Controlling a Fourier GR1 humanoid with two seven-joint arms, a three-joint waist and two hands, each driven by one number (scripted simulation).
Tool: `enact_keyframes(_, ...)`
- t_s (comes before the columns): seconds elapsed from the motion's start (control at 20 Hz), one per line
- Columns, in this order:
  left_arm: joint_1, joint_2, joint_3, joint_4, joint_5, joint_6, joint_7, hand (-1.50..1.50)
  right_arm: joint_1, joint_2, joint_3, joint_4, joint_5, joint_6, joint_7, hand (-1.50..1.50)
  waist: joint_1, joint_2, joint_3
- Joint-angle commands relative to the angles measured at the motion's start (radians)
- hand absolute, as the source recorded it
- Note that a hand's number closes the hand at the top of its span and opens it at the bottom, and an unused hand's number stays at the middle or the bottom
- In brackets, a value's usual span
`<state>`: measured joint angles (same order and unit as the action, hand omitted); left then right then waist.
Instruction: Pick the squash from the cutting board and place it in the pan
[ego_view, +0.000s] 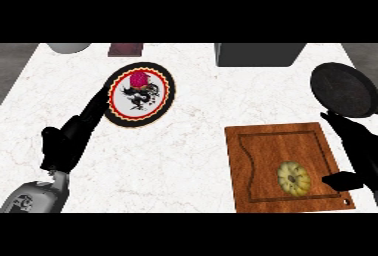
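**A:** Start near you. Where is your right hand (353, 150)?

**B:** At the right edge of the board (286, 167), fingers straight and spread, thumb reaching in toward the squash (294, 177) without touching it. It holds nothing. You have it there, I judge, because the squash lies just inside that edge, so the grasp can come in from the side.

**A:** And the squash itself?

**B:** Flat on the board's lower right part, inside the groove, not yet lifted.

**A:** Your left hand (70, 137)?

**B:** Out on the counter (184, 150), well apart from the board, fingers straight and pointing toward the plate (139, 95). It grips nothing. It looks parked, clear of your work.

**A:** Where does the squash go?

**B:** The pan (344, 90) sits just beyond the board, at the far right, on the same side as your working hand. That should make the carry a short one, straight ahead.

**A:** Anything farther back?

**B:** A grey box (258, 54), a white bowl (69, 47) and a dark red item (126, 49) along the far edge, out of your path.
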<state>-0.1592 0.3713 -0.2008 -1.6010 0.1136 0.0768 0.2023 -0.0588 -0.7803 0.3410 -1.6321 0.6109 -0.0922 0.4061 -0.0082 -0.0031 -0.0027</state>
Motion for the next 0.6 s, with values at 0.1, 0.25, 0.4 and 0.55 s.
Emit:
enact_keyframes(0.1,-0.041,0.006,0.003,0.028,-0.006,-0.023,0.022,0.0,-0.116,-0.036,0.112,-0.07,0.068,0.347,0.311,-1.5,0.023,0.005,-0.002)
enact_keyframes(0.25,-0.039,-0.004,-0.01,0.016,-0.014,-0.029,-0.008,0.0,-0.183,0.025,0.177,-0.095,0.01,0.555,0.467,-1.5,0.04,0.006,-0.004)
enact_keyframes(0.4,-0.004,-0.009,-0.021,-0.018,-0.016,-0.023,0.019,0.0,-0.209,0.123,0.213,-0.08,-0.038,0.689,0.634,-1.5,0.04,0.002,-0.001)
enact_keyframes(0.55,0.024,-0.008,-0.017,0.007,-0.016,-0.042,-0.016,0.0,-0.306,0.218,0.191,-0.028,-0.122,0.817,0.73,-1.5,0.036,0.004,0.0)
